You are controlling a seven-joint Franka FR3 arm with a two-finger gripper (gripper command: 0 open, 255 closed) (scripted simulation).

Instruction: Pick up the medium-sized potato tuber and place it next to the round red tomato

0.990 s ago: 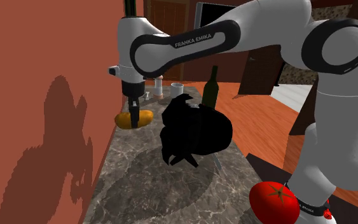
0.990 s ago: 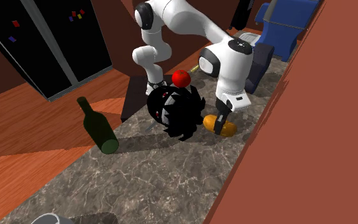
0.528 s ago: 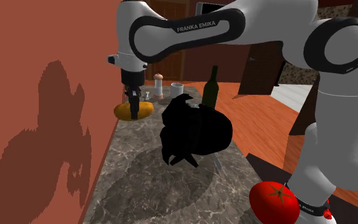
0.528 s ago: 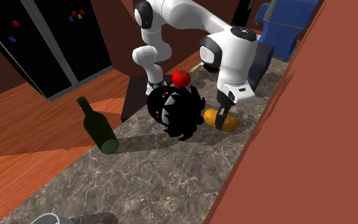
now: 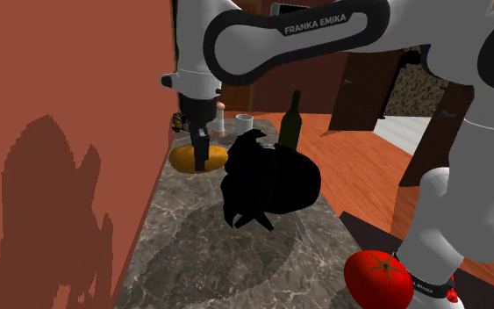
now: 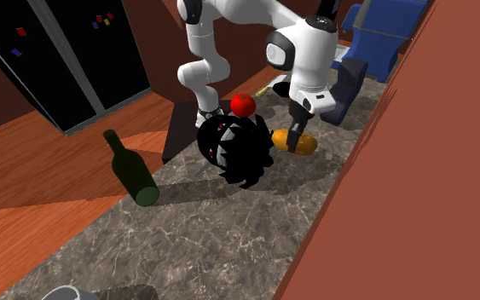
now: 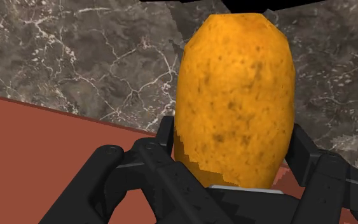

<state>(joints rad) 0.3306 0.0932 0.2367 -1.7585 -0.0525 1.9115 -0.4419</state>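
Note:
An orange-yellow speckled potato [image 5: 182,159] hangs above the marble counter [image 5: 210,255], close to the red wall. My black gripper [image 5: 203,161] is shut on it, one finger crossing its front. In the wrist view the potato [image 7: 234,83] stands clasped between the two fingers [image 7: 163,137]. From the second exterior view the potato [image 6: 308,145] and gripper [image 6: 292,143] sit just beside a black spiky object [image 6: 234,152]. The round red tomato [image 5: 378,278] rests near the stand's base at the shoulder view's lower right; it is also the tomato [image 6: 243,105] behind the spiky object.
The black spiky object [image 5: 269,184] takes up the counter's middle, between potato and tomato. A dark green bottle [image 5: 291,121], a white cup [image 5: 244,123] and a shaker [image 5: 219,116] stand at the far end. The red wall [image 5: 60,132] borders the counter. A blue object [image 6: 383,34] lies beyond the arm.
The gripper has carried the potato up off the counter and toward the shoulder view's right, nearer the black spiky object. Its grip stays shut.

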